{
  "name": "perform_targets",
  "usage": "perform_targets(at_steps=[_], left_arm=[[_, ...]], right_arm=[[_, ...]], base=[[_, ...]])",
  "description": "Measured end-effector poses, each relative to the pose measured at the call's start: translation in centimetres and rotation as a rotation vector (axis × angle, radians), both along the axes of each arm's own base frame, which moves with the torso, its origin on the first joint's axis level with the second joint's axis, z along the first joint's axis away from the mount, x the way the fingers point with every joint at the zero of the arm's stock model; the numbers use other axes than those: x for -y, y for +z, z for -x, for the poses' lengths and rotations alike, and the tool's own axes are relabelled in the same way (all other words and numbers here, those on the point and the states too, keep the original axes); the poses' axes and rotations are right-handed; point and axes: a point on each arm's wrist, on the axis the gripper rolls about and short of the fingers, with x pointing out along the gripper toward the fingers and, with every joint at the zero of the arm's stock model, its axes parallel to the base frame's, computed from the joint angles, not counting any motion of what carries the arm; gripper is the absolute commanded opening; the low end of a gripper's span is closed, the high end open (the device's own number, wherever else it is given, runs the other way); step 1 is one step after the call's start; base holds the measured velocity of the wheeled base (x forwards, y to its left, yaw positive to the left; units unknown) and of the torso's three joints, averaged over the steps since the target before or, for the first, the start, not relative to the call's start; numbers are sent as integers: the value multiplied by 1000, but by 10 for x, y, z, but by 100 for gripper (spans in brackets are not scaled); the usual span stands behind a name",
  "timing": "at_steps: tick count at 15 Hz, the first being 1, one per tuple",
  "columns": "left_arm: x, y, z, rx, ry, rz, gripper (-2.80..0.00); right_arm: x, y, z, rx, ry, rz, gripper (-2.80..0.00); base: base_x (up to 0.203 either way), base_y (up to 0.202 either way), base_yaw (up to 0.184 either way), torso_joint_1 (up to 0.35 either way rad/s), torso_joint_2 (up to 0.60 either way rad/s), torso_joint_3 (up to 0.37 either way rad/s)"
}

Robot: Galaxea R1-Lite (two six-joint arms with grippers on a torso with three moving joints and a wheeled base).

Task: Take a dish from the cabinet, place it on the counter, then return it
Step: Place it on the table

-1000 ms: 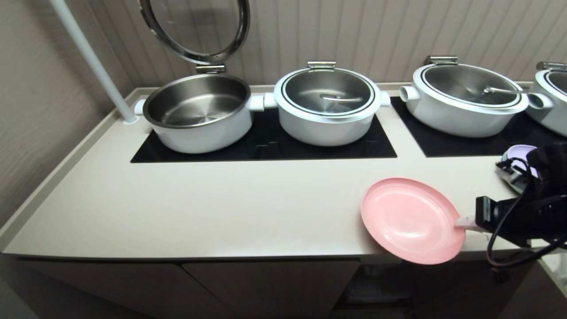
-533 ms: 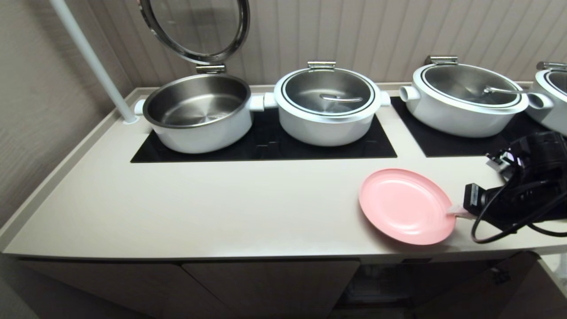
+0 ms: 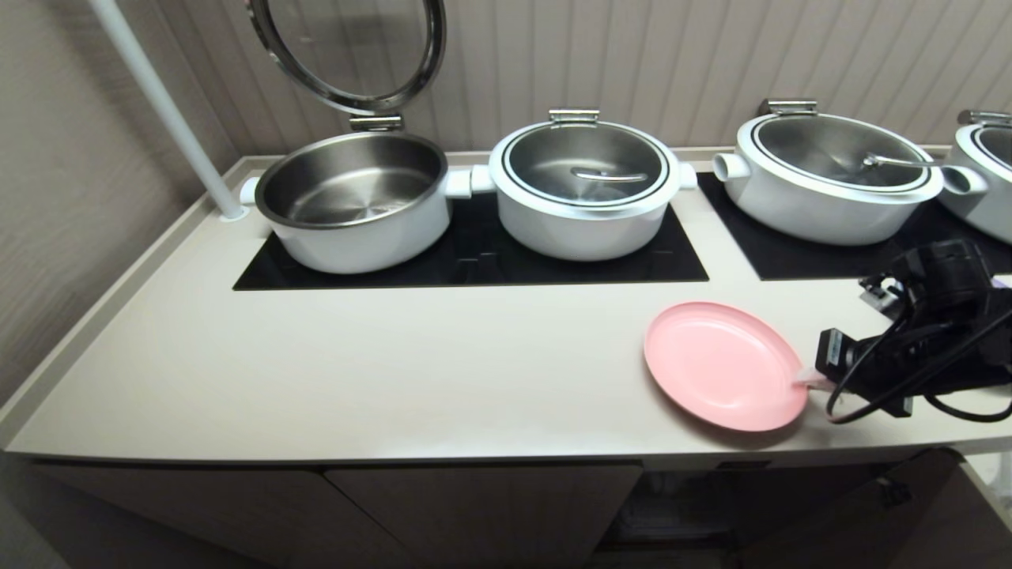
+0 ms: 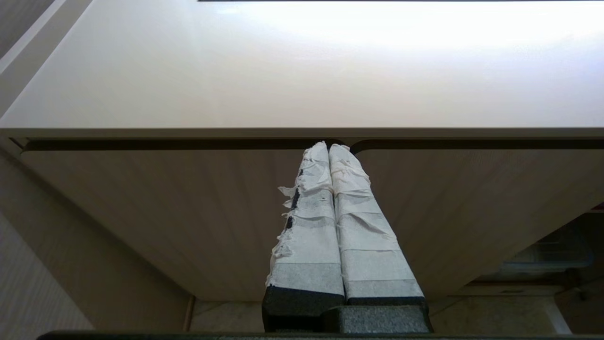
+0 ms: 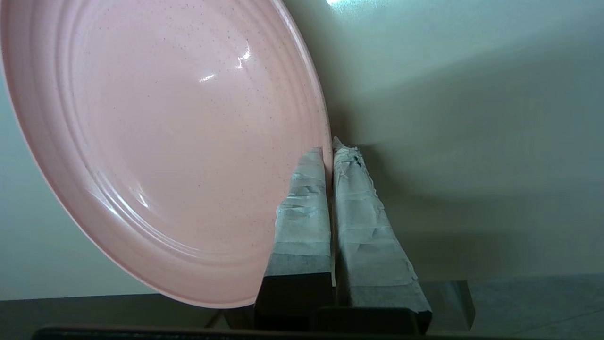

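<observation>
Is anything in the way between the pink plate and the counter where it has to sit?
No, nothing visible. The pink plate is low over a bare stretch of the counter, well in front of the pots. The right tool pinches its rim on the right.

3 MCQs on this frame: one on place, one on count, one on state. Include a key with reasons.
1. Where is the pink plate?
A. inside a pot
B. on the counter, near its front edge
C. on a cooktop panel

2. How many white pots show in the head view?
A. two
B. four
C. six

3. The right gripper is:
A. wide open above the plate
B. out of view
C. shut on the plate's rim

Key: 1 B, it sits over bare counter. 2 B, four pots line the back. 3 C, the jaws pinch the rim in the right wrist view.
</observation>
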Motion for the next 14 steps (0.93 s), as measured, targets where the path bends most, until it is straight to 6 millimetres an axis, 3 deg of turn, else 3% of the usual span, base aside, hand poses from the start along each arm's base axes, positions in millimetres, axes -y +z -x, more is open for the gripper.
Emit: perform_targets(at_steps=[14], left_arm=[[0,0,0,0,0,0,-280]], right_arm=[[1,-2,-10,0,-16,10,-280]], base=[[0,0,0,0,0,0]])
